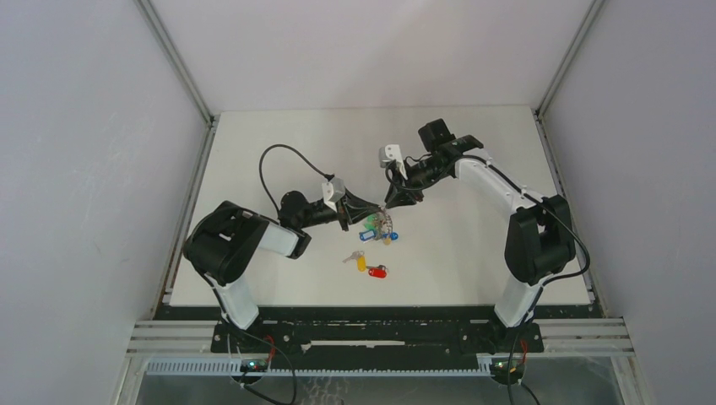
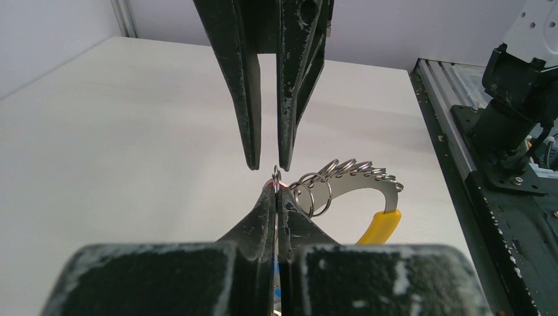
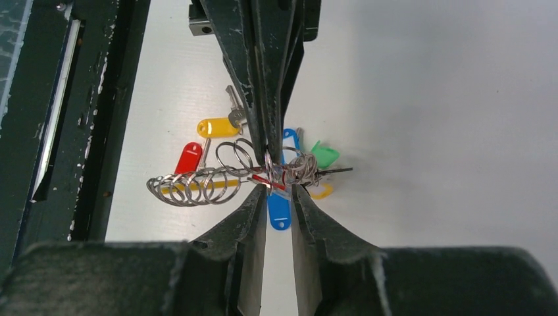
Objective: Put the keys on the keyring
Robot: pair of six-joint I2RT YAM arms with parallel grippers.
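Observation:
The keyring hangs above mid-table, a curved metal band strung with several silver rings, with a yellow end and blue and green tags. My left gripper is shut on one small ring of it, with a red sliver at the tips. My right gripper reaches in at a slant right by that ring, jaws narrowly open and holding nothing. Two loose keys lie on the table nearer the arms, one yellow-tagged and one red-tagged.
The white table is walled at the back and sides. The left arm's black cable loops over the table behind it. A dark frame rail runs along the near edge, close to the loose keys. The right arm's base stands at the table's right.

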